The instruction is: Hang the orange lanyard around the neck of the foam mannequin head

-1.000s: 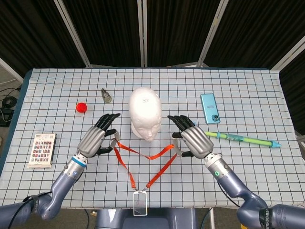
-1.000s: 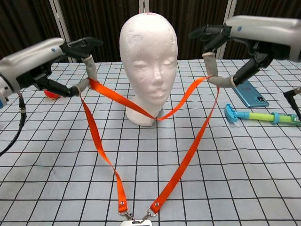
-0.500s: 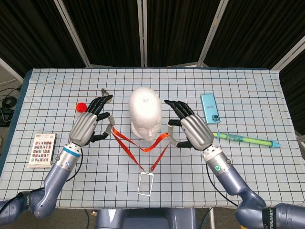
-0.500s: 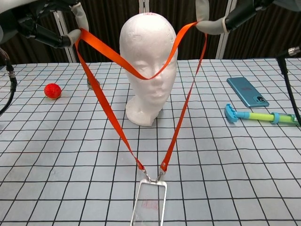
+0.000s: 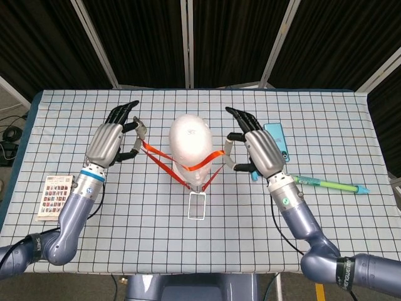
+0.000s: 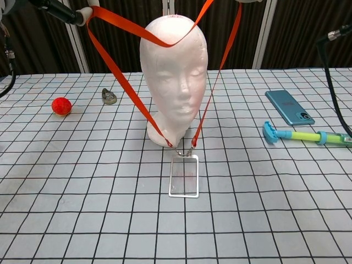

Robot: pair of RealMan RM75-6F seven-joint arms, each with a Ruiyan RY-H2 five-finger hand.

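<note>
The white foam mannequin head (image 5: pixel 191 137) stands mid-table, facing me. The orange lanyard (image 5: pixel 212 158) is stretched wide between both hands at the height of its crown. My left hand (image 5: pixel 111 142) pinches the strap left of the head, and my right hand (image 5: pixel 258 148) pinches it on the right. In the chest view the loop's upper strand hangs in front of the forehead, while the two strands of the lanyard (image 6: pixel 126 81) run down in front of the face. They meet at the clear badge holder (image 6: pixel 183 176), whose lower end rests on the table.
A red ball (image 6: pixel 61 105) and a small metal clip (image 6: pixel 109 97) lie left of the head. A teal phone (image 6: pixel 289 107) and a green-blue pen (image 6: pixel 305 135) lie to the right. A card pack (image 5: pixel 55 196) sits near the left edge of the table.
Both hands have risen and moved toward the back of the table, carrying the loop from face height up to the crown. The badge holder slid toward the head's base.
</note>
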